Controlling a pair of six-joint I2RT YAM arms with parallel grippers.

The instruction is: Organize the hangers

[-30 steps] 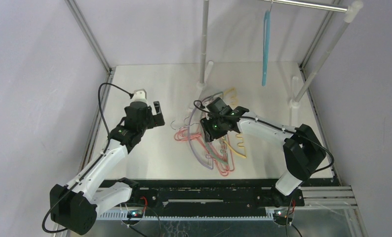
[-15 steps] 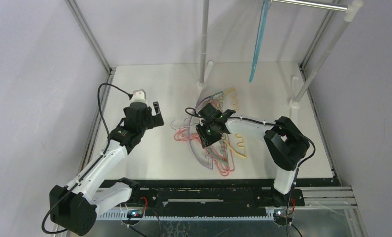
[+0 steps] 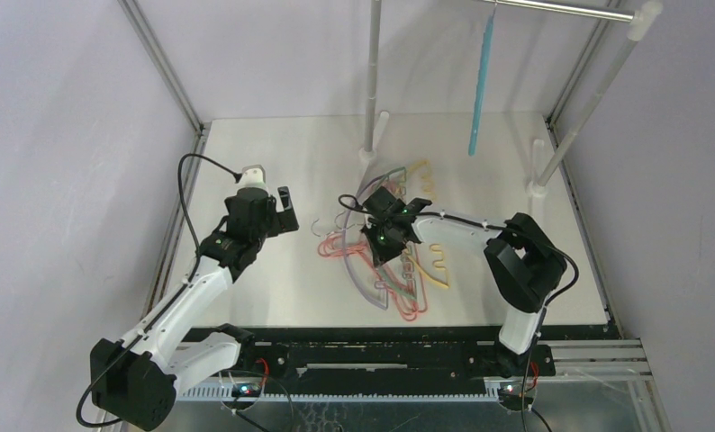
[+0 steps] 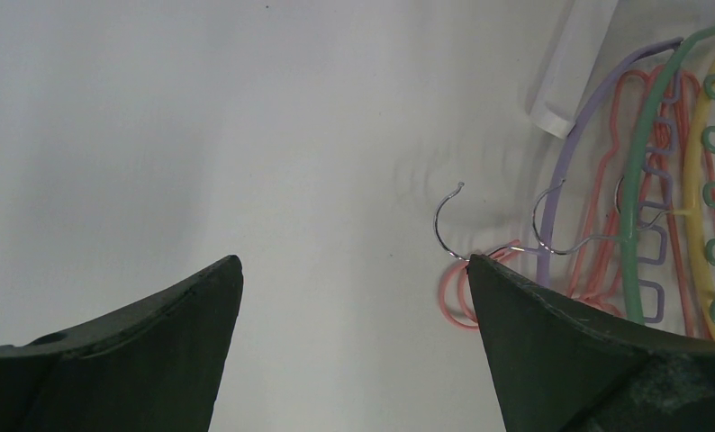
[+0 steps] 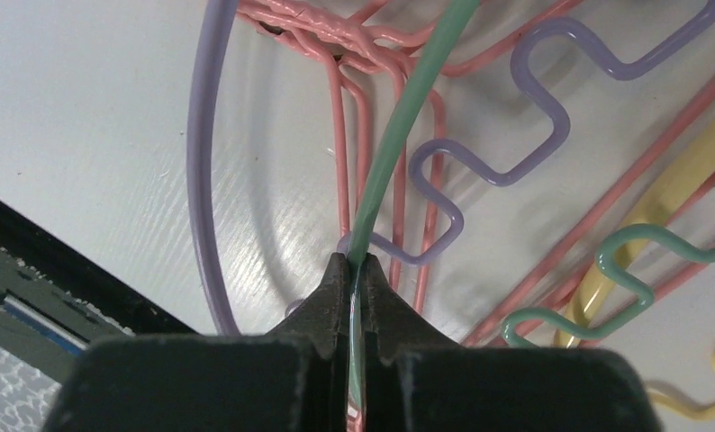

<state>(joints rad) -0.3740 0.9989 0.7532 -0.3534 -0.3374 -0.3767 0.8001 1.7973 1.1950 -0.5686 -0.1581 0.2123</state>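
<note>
Now nipped at one thin arm: the green hanger (image 5: 399, 153), down in the tangle of hangers (image 3: 406, 297) at the middle of the worktop (image 3: 273, 162). Crossed under and beside by purple, pink and yellow ones. Not lifted, as far as can be told; lies flat among the rest.

Stood half open over that tangle a second ago. Since then snapped fully shut, the right claw (image 5: 354, 270), squeezing the green rod between its tips. Means the pick is made. Calls next, probably, for drawing that hanger free and carrying it up to hang. Risky, though: pink loops and a purple wavy arm sit close around the grip point, so could drag neighbours along.

Off to the left, hovering over bare worktop near the wire hooks: the left claw (image 4: 352, 265), spread as wide as before, holding nothing.

Farther back, hung on the rail (image 3: 552, 9): one teal hanger (image 3: 480, 90), swinging, to judge by its changing tilt over the last second. So one hung, one gripped, several left to sort.
</note>
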